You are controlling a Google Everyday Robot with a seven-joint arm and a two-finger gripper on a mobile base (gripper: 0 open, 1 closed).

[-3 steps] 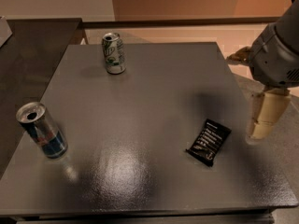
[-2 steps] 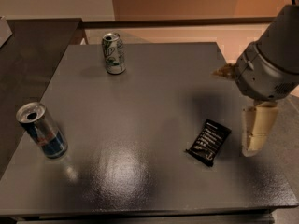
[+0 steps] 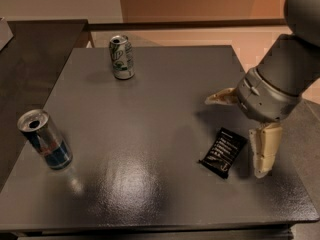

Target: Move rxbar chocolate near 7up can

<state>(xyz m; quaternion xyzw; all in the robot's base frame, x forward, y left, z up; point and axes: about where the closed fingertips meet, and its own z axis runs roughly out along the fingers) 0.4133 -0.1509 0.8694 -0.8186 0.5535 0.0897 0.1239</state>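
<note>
The rxbar chocolate [image 3: 224, 152], a small flat black wrapper with white print, lies on the dark grey table [image 3: 150, 129] at the right front. The 7up can [image 3: 122, 57], silver-white with green markings, stands upright at the far left-centre of the table. My gripper [image 3: 237, 134] hangs over the right side of the table, open, with one cream finger [image 3: 264, 150] just right of the bar and the other finger [image 3: 222, 98] behind it. The bar lies between the two fingers, not held.
A silver-and-blue can with a red logo [image 3: 46, 140] stands upright near the table's left front edge. A dark counter [image 3: 30, 49] runs along the left side. The table's right edge [image 3: 295, 149] is close to the gripper.
My arm has moved left and forward over the table, bringing the gripper down around the rxbar. The bar and both cans have not moved.
</note>
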